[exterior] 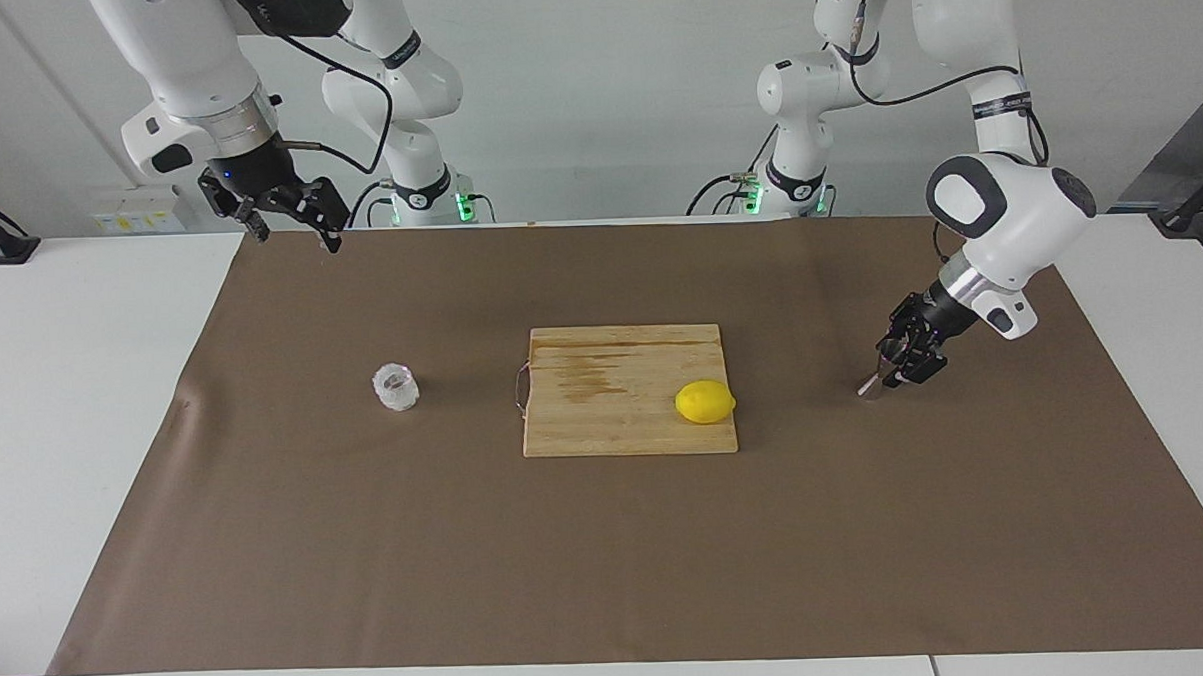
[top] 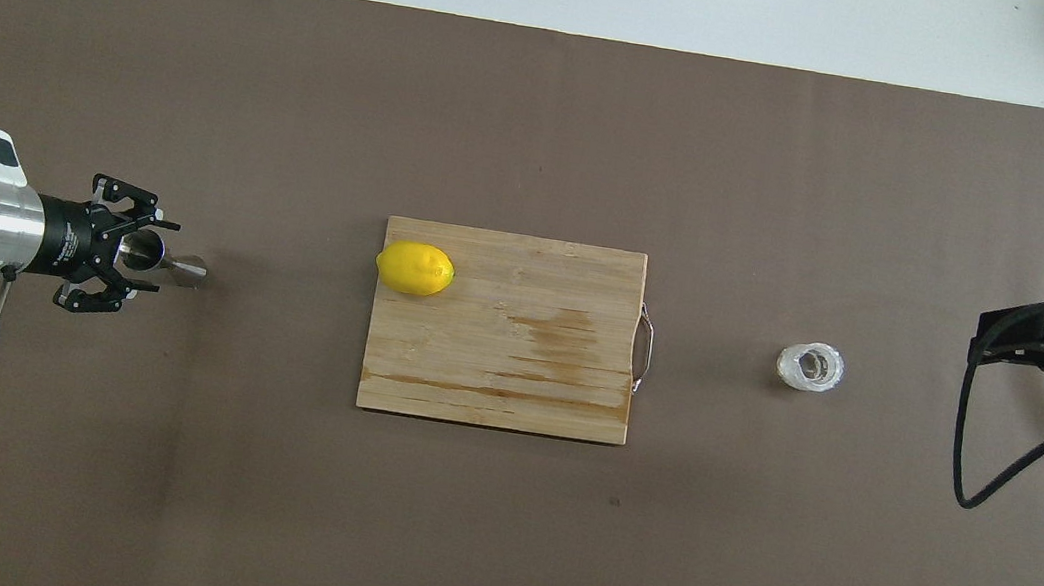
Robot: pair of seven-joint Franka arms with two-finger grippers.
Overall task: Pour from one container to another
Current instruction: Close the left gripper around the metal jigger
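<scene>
The silver hourglass jigger (exterior: 871, 386) (top: 183, 266) stands on the brown mat toward the left arm's end of the table. My left gripper (exterior: 900, 361) (top: 146, 255) reaches in low from the side, and its open fingers flank the jigger's upper cone closely. The clear faceted glass cup (exterior: 395, 387) (top: 810, 367) stands alone on the mat toward the right arm's end. My right gripper (exterior: 287, 217) (top: 1020, 343) waits open, raised over the mat's edge at that end, holding nothing.
A wooden cutting board (exterior: 605, 428) (top: 489, 390) lies mid-table between cup and jigger, with a metal handle on its cup side. A yellow lemon (exterior: 705, 402) (top: 414, 269) rests on the board's corner toward the jigger. The brown mat (exterior: 609, 558) covers most of the table.
</scene>
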